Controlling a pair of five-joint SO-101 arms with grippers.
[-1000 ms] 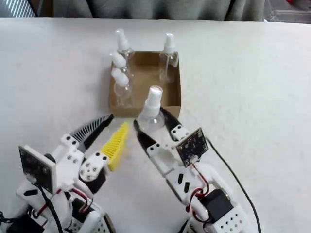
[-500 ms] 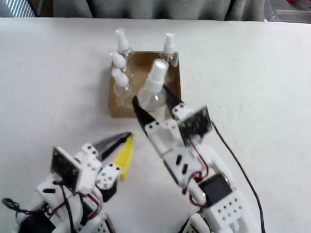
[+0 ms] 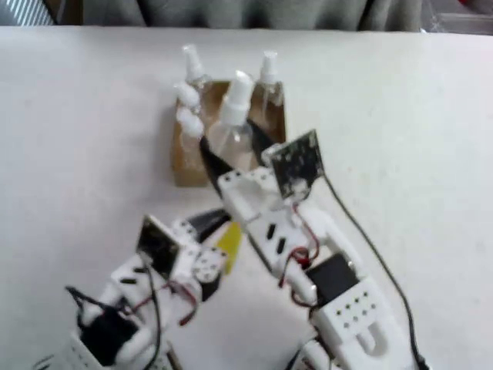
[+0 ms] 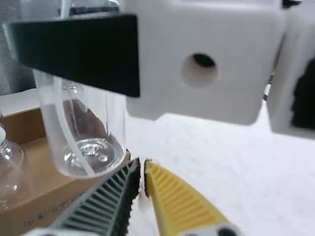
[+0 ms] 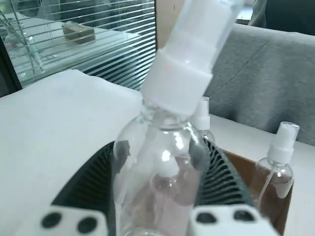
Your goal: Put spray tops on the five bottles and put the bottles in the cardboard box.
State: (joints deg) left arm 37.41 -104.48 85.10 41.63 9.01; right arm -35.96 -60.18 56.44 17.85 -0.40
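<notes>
My right gripper (image 3: 231, 150) is shut on a clear bottle (image 3: 229, 132) that wears a white spray top (image 3: 238, 89). It holds the bottle tilted above the near part of the cardboard box (image 3: 181, 171). Several capped bottles (image 3: 192, 68) stand inside the box along its left side and back. In the right wrist view the held bottle (image 5: 162, 187) sits between my black fingers (image 5: 96, 172), with the box (image 5: 256, 182) behind it. The left wrist view has the bottle's base (image 4: 86, 147) hanging over the box (image 4: 29, 182). My left gripper (image 3: 216, 230) is shut and empty, low beside the right arm.
White tabletop (image 3: 400, 100) spreads wide on both sides of the box. A grey curtain runs along the far edge. The two arms stand close together at the front, the left gripper's yellow finger (image 3: 229, 237) almost against the right arm's body.
The right arm has carried the bottle from the box's near edge forward and up over the box. The left gripper has shut and swung right toward the right arm.
</notes>
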